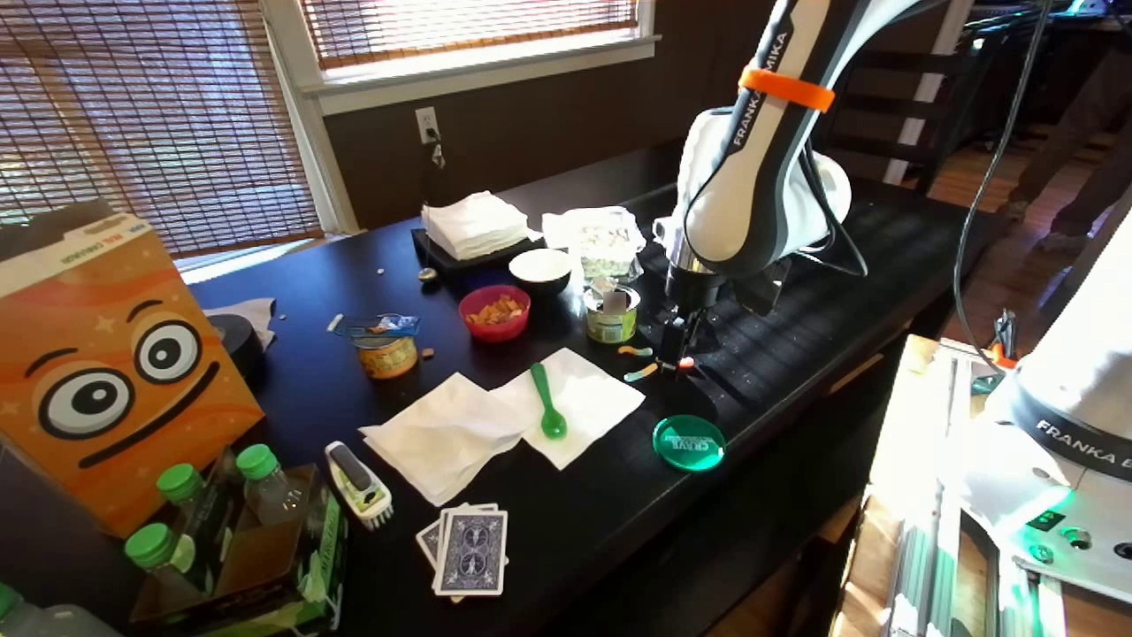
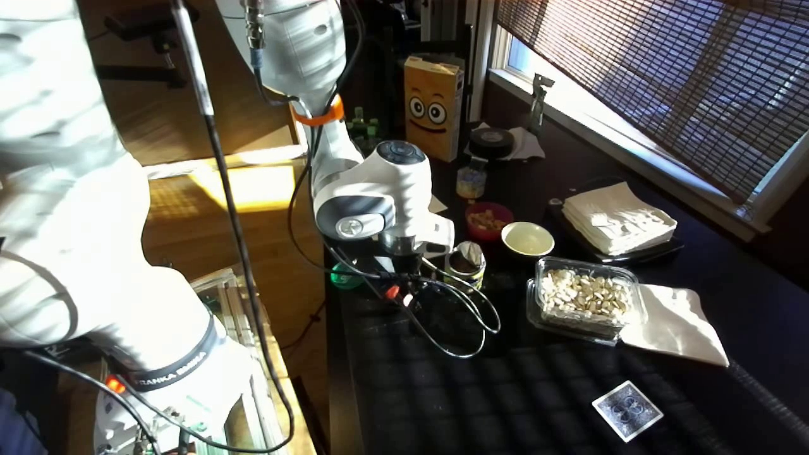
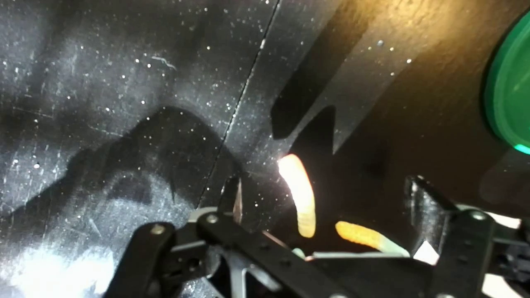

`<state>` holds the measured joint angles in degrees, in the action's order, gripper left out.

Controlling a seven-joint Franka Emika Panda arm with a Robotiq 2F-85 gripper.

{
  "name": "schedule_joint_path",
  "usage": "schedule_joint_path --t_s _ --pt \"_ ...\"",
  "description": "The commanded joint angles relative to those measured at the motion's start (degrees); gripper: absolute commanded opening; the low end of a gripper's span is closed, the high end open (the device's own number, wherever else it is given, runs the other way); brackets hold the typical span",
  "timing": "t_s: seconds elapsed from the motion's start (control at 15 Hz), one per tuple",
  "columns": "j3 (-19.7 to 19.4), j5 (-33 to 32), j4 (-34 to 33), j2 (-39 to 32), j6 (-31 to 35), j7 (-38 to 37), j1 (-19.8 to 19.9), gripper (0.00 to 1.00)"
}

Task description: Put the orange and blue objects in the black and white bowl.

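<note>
In an exterior view, the gripper (image 1: pixel 679 349) is seen pointing down close to the dark table (image 1: pixel 566 522). A red-orange worm (image 1: pixel 687 363) is seen just beside its tips at 4 o'clock; whether it is touched cannot be told there. From the gripper, an orange-and-blue worm (image 1: pixel 637 352) is found at 9 o'clock and a blue-and-yellow worm (image 1: pixel 640 372) at 8. The black and white bowl (image 1: pixel 541 265) is seen upright at 10 o'clock, well apart from the gripper; from that bowl, the red bowl (image 1: pixel 495 333) is placed between 7 and 8 o'clock and the can (image 1: pixel 610 326) at 4.

In an exterior view, the black and white bowl (image 2: pixel 528 239) is shown upright. From it, the red bowl (image 2: pixel 486 236) is found just beside at 10 o'clock, the can (image 2: pixel 464 277) at 8, the stack of napkins (image 2: pixel 626 227) between 2 and 3, and the clear box (image 2: pixel 569 328) between 4 and 5. The fingertips are partly hidden there.

In the wrist view, the fingers (image 3: pixel 430 211) are spread wide, and a glare-whitened worm (image 3: pixel 302 194) is framed in the gap between them, apart from both. From it, an orange-and-pale-blue worm (image 3: pixel 368 236) is found at 4 o'clock, and the green lid (image 3: pixel 511 87), only partly in view, at 2.
</note>
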<state>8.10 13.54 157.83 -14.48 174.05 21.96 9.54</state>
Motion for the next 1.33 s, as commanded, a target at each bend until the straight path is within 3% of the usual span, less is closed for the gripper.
schedule_joint_path --t_s 0.0,0.07,0.2,0.33,0.47,0.93,1.13,1.27 --pt "0.9 -3.8 0.0 -1.9 3.3 -1.7 2.1 1.0" --pt "0.9 -4.6 0.0 -2.1 3.8 -2.0 2.4 1.0" --pt "0.7 -6.4 0.0 -2.4 4.4 -2.7 2.7 0.91" --pt "0.6 -8.0 0.0 -2.6 5.0 -3.4 3.1 0.77" --pt "0.3 -9.4 0.0 -2.6 5.4 -4.0 3.1 0.54" --pt "-1.8 -12.7 -0.1 -2.2 6.6 -6.2 1.7 0.05" --pt "-3.2 -13.8 -0.1 -2.1 6.6 -6.9 0.9 0.01" --pt "-3.8 -14.3 -0.2 -1.9 6.5 -7.3 0.5 0.03"
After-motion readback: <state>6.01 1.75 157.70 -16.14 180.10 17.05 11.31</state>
